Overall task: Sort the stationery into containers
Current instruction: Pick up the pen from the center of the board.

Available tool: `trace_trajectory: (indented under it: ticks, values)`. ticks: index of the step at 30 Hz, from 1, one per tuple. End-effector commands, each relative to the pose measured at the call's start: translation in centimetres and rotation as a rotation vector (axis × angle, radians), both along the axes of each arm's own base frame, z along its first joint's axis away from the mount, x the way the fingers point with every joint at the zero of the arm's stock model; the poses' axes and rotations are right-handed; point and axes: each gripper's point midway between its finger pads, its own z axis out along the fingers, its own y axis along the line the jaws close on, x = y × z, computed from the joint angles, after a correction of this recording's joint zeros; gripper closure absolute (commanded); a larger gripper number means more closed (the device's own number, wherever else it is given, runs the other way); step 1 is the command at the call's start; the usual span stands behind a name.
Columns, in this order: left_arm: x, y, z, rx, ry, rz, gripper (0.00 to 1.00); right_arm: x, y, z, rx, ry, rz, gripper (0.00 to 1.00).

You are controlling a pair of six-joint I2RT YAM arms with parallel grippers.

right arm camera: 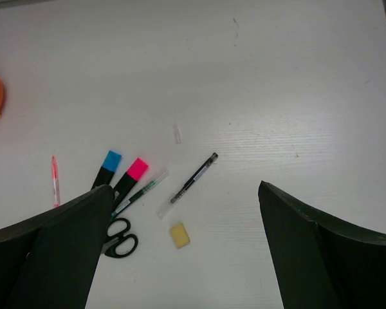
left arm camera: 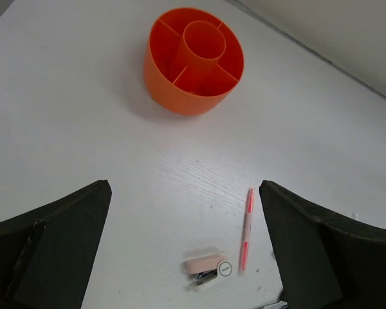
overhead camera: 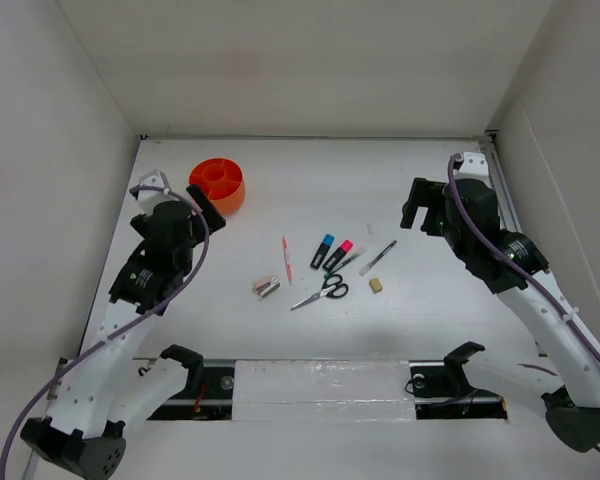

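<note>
Left gripper [left arm camera: 184, 190] and right gripper [right arm camera: 185, 188]: both spread wide, holding nothing, above the table [overhead camera: 430, 320]. Orange tub [left arm camera: 180, 96]: upright at far left; its central cup and the divided sections around it show only orange plastic. Loose mid-table, well apart from the tub: stapler [left arm camera: 207, 270], red pen [left arm camera: 246, 232] just beside it, blue-capped highlighter [right arm camera: 107, 167] and pink-capped highlighter [right arm camera: 132, 177] side by side, scissors [right arm camera: 120, 241], black-white pen [right arm camera: 192, 180], eraser [right arm camera: 179, 235].

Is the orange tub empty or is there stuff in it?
Empty. The left wrist view looks down into the orange tub, and the compartments it shows hold only bare orange plastic.
</note>
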Motion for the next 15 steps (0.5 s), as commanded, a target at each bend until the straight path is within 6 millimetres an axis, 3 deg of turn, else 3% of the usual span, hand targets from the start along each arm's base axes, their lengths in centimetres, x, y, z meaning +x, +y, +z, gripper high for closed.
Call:
trace_trajectory:
  ticks: [1,9,13,15]
  values:
    - [-1.5,1.5,3.7,-0.084,-0.154,0.074,0.00,0.2,-0.9,1.6,0.009,-0.041,-0.047,0.00]
    - [-1.8,-1.1,6.0,-0.141,-0.230,-0.088,0.00,0.5,-0.1,0.5,0.004,0.000,-0.015,0.00]
    - [-2.0,-4.0,7.5,-0.198,-0.307,-0.257,0.00,0.5,0.5,0.6,0.021,-0.003,0.010,0.00]
    - [-1.3,-4.9,7.3,-0.209,-0.279,-0.278,0.00,0.6,0.7,0.8,0.029,-0.009,0.018,0.00]
